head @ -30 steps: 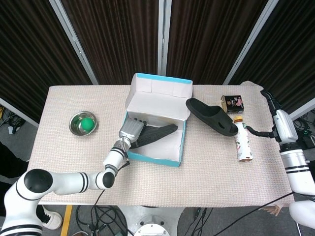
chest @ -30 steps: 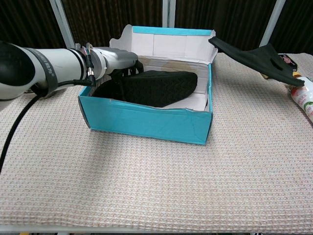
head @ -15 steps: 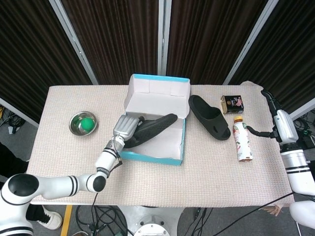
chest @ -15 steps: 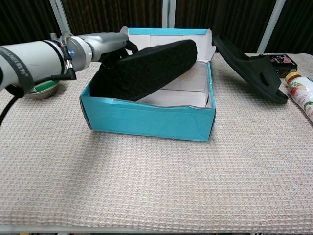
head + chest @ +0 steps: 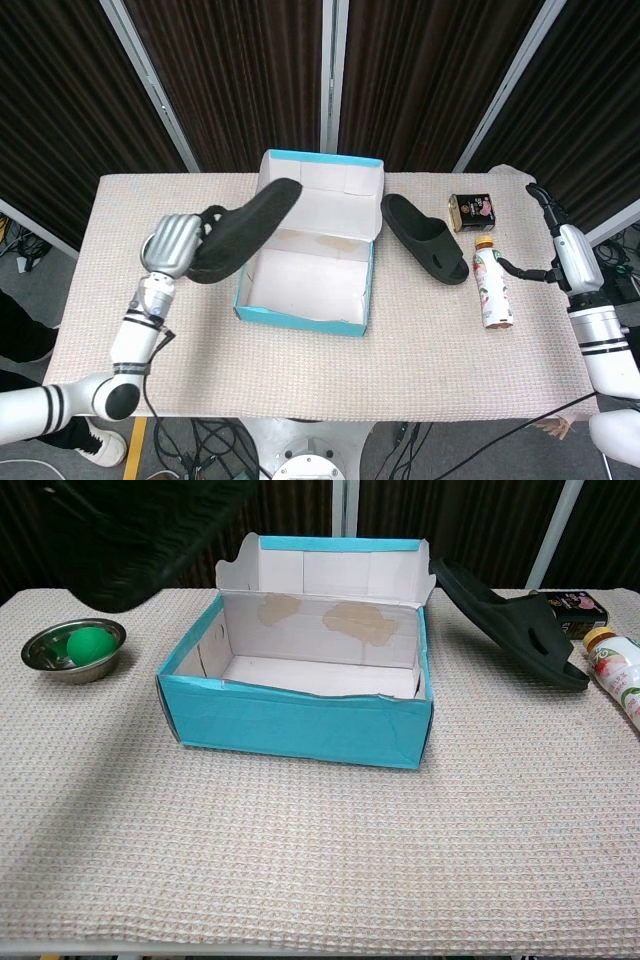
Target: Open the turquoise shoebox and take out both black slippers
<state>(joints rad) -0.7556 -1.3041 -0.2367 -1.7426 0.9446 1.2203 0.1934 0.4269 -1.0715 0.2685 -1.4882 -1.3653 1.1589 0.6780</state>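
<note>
- Step in hand, as I judge it: second slipper (image 5: 243, 230) is lifted out of the shoebox (image 5: 305, 305), next is setting it on the table (image 5: 420, 350).
- To do it well: carry it left, clear of the box wall, lower it flat on bare cloth short of the bowl (image 5: 168, 250), don't let go until the sole is down.
- Watch the toe end: it hangs over the box's left wall and near the open lid (image 5: 322, 183), so a low swing could catch it.
- My left hand (image 5: 172, 243) grips the slipper at its heel end, fingers curled around it; slipper tilts up toward the lid, in the air.
- Chest view shows only the slipper's dark underside at top left, not my hand.
- Box interior is bare.
- First slipper (image 5: 424, 238) lies on the table just right of the box, near the bottle (image 5: 491, 288).
- My right hand: shows at the right edge of the head view, open and empty.
</note>
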